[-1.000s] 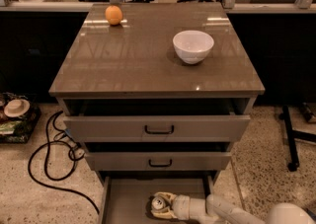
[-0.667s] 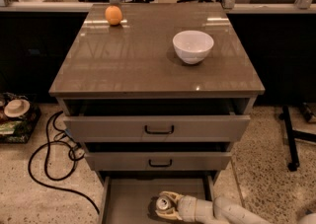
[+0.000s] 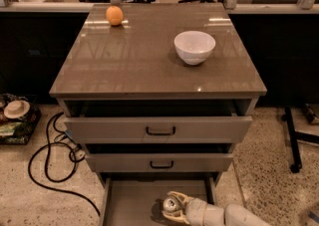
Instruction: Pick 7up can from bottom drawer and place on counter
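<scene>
The 7up can (image 3: pixel 170 203) is held in the open bottom drawer (image 3: pixel 128 204), its shiny silver top turned up toward the camera. My gripper (image 3: pixel 168 208) reaches in from the lower right on a white arm, and its pale fingers (image 3: pixel 182 200) wrap both sides of the can, shut on it. The can is lifted clear of the grey drawer floor. The counter (image 3: pixel 139 60) is the glossy brownish slab on top of the cabinet.
A white bowl (image 3: pixel 194 47) stands on the counter's right half and an orange fruit (image 3: pixel 114 15) at its back left. Two handled drawers (image 3: pixel 160 130) jut out partly open above the bottom drawer. A black cable (image 3: pixel 47 170) loops on the floor at left.
The gripper and the can have risen and shifted a little to the right together inside the bottom drawer. Bowl, orange and upper drawers stay as they were.
</scene>
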`<state>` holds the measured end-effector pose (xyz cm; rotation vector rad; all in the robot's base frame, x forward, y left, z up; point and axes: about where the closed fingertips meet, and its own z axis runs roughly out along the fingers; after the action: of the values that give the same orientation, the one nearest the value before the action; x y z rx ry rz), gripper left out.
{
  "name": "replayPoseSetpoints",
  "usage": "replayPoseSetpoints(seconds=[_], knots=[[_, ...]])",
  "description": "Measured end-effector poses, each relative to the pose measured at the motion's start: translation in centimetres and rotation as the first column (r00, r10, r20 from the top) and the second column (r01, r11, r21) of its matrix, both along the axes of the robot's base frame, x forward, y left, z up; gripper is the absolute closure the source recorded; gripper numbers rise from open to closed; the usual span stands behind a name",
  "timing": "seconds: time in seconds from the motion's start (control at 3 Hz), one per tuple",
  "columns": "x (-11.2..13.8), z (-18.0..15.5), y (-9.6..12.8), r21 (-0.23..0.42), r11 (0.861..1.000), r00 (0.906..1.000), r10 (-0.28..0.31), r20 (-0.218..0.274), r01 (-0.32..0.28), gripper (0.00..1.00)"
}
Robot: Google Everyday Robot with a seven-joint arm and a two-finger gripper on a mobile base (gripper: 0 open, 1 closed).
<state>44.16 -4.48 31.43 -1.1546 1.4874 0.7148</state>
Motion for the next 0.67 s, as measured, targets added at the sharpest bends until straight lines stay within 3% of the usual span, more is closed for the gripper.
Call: replayPoseSetpoints(seconds=[0.33, 0.67], knots=[[-0.7, 3.3, -0.3, -0.027, 0.996, 0.9960, -0.086, 0.022, 0.087, 1.00], [-2.0, 6.4, -0.6, -0.071, 0.981, 0.9831, -0.177, 0.047, 0.180, 1.00]])
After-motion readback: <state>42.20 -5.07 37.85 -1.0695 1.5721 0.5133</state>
